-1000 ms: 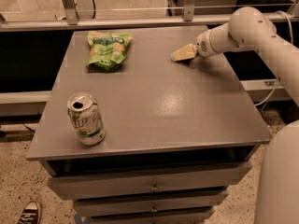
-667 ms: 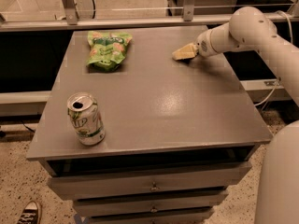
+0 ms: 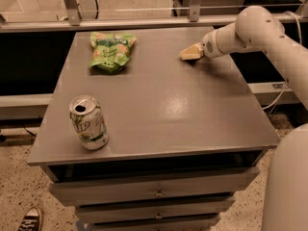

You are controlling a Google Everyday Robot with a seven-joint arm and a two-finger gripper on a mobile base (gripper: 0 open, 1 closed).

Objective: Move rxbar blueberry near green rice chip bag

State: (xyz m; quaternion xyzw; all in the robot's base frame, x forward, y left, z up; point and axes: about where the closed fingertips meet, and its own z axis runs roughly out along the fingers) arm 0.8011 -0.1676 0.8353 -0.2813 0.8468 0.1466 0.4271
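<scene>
The green rice chip bag (image 3: 111, 51) lies flat at the far left of the grey table (image 3: 163, 109). My gripper (image 3: 190, 54) is at the far right of the table, low over the surface, about a bag's width to the right of the bag. The white arm (image 3: 260, 30) reaches in from the right. The rxbar blueberry does not show; only a dark shadow lies under the gripper's tip.
An opened green-and-white soda can (image 3: 89, 122) stands upright near the table's front left corner. Drawers (image 3: 156, 192) sit below the front edge. A metal rail (image 3: 144, 20) runs behind the table. A shoe (image 3: 31, 219) is on the floor at lower left.
</scene>
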